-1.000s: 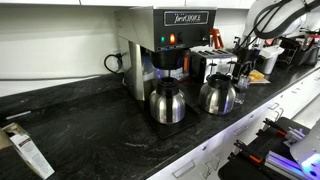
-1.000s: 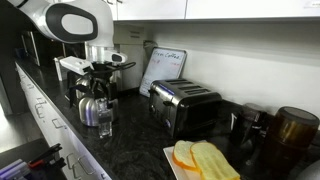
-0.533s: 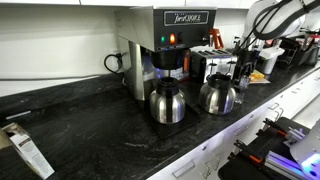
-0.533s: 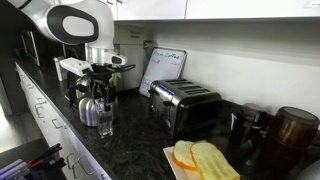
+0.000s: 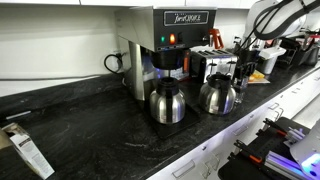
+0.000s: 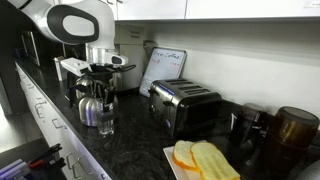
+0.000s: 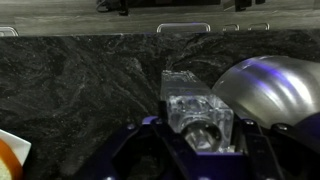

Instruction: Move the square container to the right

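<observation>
Evidently the gripper has lowered slightly and partly closed since half a second ago. The gripper (image 7: 197,145) straddles the square container (image 7: 196,103), with a finger on either side. The fingers pinch it. The container stands on the dark counter (image 7: 80,90), and a steel carafe (image 7: 272,88) is just beside it at 3 o'clock. In an exterior view, the toaster (image 6: 185,106) stands well apart.
</observation>
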Motion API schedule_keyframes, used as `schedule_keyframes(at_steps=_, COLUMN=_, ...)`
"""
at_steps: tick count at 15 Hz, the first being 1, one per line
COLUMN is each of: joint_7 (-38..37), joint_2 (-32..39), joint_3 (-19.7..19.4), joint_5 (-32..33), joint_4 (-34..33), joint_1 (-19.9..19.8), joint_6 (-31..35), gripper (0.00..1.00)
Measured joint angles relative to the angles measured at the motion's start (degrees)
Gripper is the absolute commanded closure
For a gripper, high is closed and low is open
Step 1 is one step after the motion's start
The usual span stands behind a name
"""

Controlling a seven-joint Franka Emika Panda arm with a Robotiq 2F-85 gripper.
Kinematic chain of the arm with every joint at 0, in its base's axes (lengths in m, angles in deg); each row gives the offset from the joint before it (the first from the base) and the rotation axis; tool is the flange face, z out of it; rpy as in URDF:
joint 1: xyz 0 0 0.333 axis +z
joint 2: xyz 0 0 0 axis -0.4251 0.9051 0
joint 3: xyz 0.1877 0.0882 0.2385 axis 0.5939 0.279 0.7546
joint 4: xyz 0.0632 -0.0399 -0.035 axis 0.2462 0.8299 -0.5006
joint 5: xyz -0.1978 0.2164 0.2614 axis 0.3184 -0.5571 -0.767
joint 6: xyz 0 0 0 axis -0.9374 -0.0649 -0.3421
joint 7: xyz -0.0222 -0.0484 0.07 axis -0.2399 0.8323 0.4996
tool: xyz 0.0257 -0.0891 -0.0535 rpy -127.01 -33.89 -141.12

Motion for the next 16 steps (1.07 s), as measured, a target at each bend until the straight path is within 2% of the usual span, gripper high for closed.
schedule_keyframes(at_steps=4, joint_7=0.4, joint_2=-1.1, joint_3=0.1, joint_5=1.9, joint_4=-0.3, joint_1=-0.7, joint_6=0.0, gripper=0.74)
schedule_keyframes(at_steps=6, joint_7=3.1, joint_2=-2.6, joint_3=-0.1, joint_5=3.0, joint_4=-0.4, joint_1=-0.8, joint_6=-0.5, gripper=0.74)
schedule_keyframes(at_steps=9, joint_7=11.9, joint_2=-5.4, joint_3=-2.1, joint_5=4.0, joint_4=-0.8, joint_1=-0.8, joint_6=-1.3, gripper=0.74)
schedule_keyframes(at_steps=13, joint_7=28.0, joint_2=-9.1, joint_3=-8.0, joint_5=6.0, joint_4=-1.8, joint_1=-0.8, joint_6=-4.8, gripper=0.74)
schedule_keyframes(at_steps=14, joint_7=31.5, joint_2=-9.5, joint_3=-9.6, joint_5=7.0, joint_4=-2.2, joint_1=-0.8, joint_6=-5.7, gripper=0.49)
schedule_keyframes(at_steps=16, joint_7=36.2, joint_2=-9.6, joint_3=-12.0, joint_5=9.0, joint_4=-3.0, joint_1=-1.4, joint_6=-6.9, gripper=0.49)
